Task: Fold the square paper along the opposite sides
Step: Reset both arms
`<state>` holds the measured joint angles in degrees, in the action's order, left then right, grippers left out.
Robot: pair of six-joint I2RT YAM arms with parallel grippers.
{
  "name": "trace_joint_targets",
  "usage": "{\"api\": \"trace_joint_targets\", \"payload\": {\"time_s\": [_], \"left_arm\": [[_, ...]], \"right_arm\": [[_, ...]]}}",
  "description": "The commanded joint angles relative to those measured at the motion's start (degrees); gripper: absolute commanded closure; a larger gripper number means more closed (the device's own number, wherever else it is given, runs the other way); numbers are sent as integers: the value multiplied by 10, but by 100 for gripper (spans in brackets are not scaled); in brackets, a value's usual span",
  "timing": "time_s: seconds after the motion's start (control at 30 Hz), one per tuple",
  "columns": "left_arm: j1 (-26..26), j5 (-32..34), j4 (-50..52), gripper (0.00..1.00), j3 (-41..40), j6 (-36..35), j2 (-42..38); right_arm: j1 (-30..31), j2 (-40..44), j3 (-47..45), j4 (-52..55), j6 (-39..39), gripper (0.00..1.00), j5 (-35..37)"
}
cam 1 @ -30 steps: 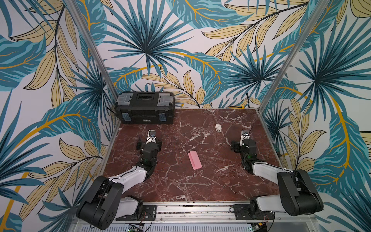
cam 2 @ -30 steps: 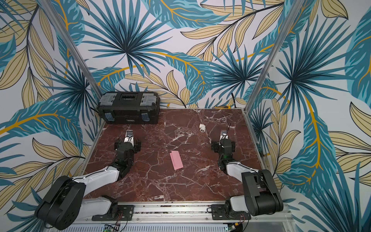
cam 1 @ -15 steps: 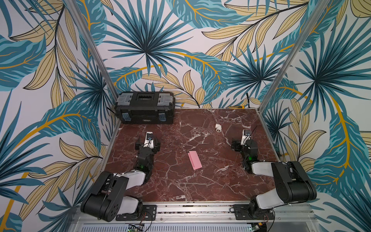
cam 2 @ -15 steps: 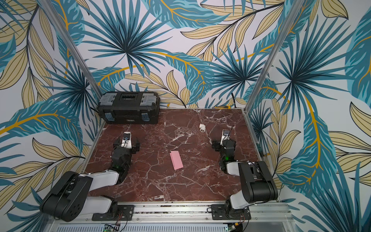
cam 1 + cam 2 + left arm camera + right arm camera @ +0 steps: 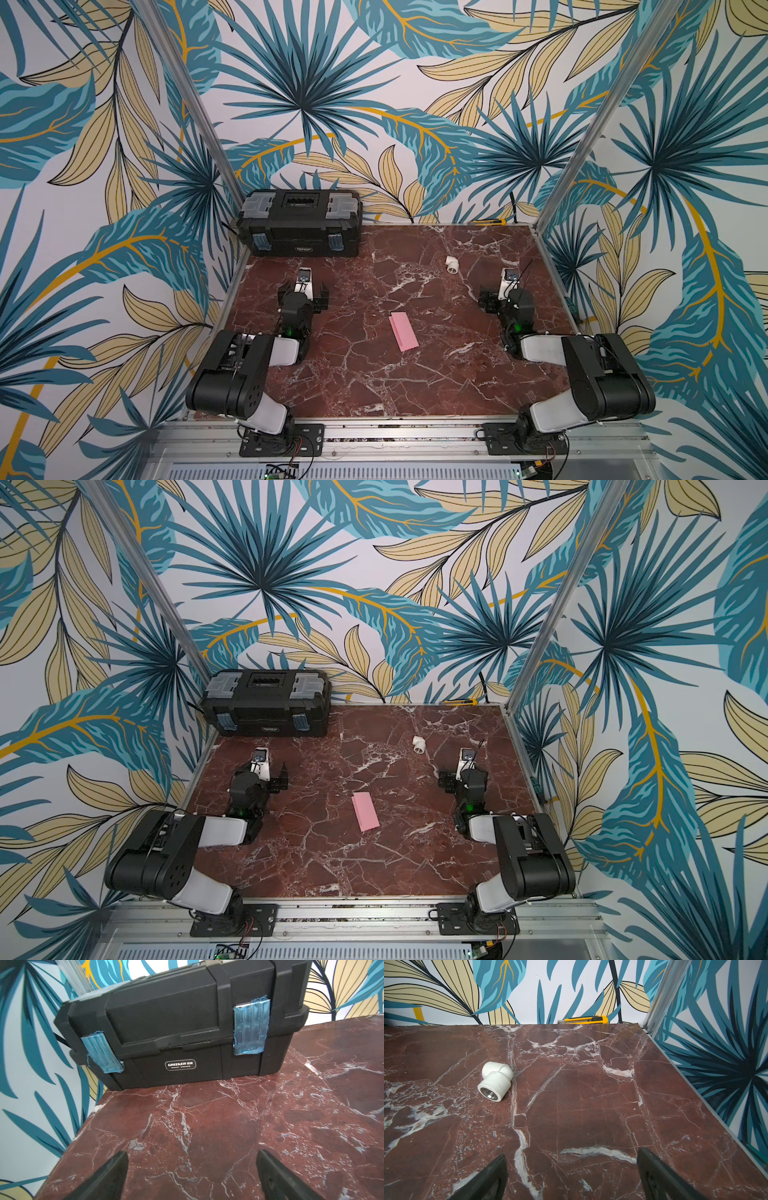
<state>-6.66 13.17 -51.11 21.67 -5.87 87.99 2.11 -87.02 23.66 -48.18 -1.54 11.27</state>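
On the enclosed bench, the red-brown marble tabletop (image 5: 374,374) fills the floor between leaf-patterned walls. The black toolbox (image 5: 299,224) stands closed in the back left corner, against the rear wall, with blue-wrapped latches on its front.

The left arm (image 5: 232,374) is folded low at the front left. Its forearm runs toward the rear and its wrist is level above the marble. The left gripper (image 5: 304,296) points at the toolbox and stops short of it. In the left wrist view the jaws stand wide apart with only bare marble between them (image 5: 192,1155), and the toolbox front (image 5: 176,1022) is directly ahead.

The right arm (image 5: 582,374) mirrors this pose at the front right. The right gripper (image 5: 505,297) is aimed at the rear wall. Its jaws are likewise spread wide and hold nothing (image 5: 572,1155).

The square paper (image 5: 403,331) lies flat near the table centre, between the two arms and well apart from both grippers. In both top views it shows as a narrow pink rectangle (image 5: 365,811), long side running front to back and slightly slanted. Nothing rests on it or blocks access to it.

The white pipe elbow (image 5: 452,264) lies on its side behind the paper, ahead of the right gripper and toward the table centre (image 5: 496,1082). A yellow utility knife (image 5: 490,222) lies along the rear edge of the table, against the wall.
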Motion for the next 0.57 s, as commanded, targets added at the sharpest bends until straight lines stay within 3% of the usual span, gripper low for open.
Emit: {"api": "trace_joint_targets", "payload": {"time_s": [0.0, 0.53], "left_arm": [[4, -22, 28, 0, 12, 11, -8], [7, -26, 31, 0, 13, 12, -8]], "right_arm": [[-2, 5, -8, -17, -7, 0, -4], [-3, 5, -7, -17, -7, 0, -4]]}}
